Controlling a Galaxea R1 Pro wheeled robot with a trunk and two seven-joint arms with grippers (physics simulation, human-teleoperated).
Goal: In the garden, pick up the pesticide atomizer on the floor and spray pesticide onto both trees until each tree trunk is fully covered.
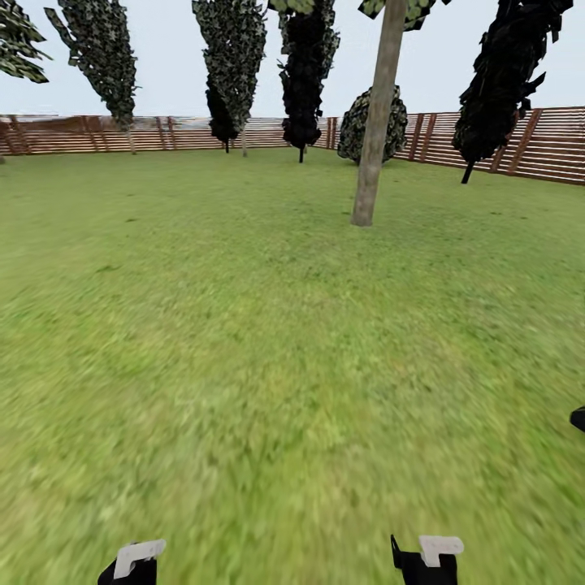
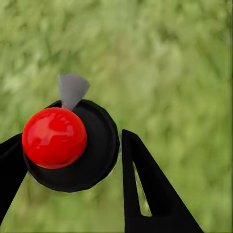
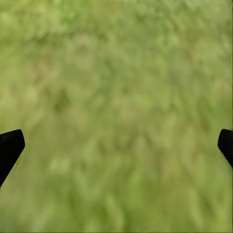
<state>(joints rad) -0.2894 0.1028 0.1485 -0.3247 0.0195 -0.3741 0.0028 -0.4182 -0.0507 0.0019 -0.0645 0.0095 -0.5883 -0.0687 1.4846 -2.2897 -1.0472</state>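
Left gripper (image 2: 73, 160) jaws closed around the pesticide atomizer (image 2: 70, 145), red cap and grey nozzle on top, held above the grass (image 2: 184, 73). Right gripper (image 3: 116, 145) jaws wide, empty. Ahead on the lawn, one bare tree trunk (image 1: 376, 122) before the slat fence (image 1: 552, 146).

One bare trunk (image 1: 374, 122). Five dark leafy trees (image 1: 234, 65), one round bush (image 1: 357, 122). One fence (image 1: 552, 146). One atomizer (image 2: 68, 145).
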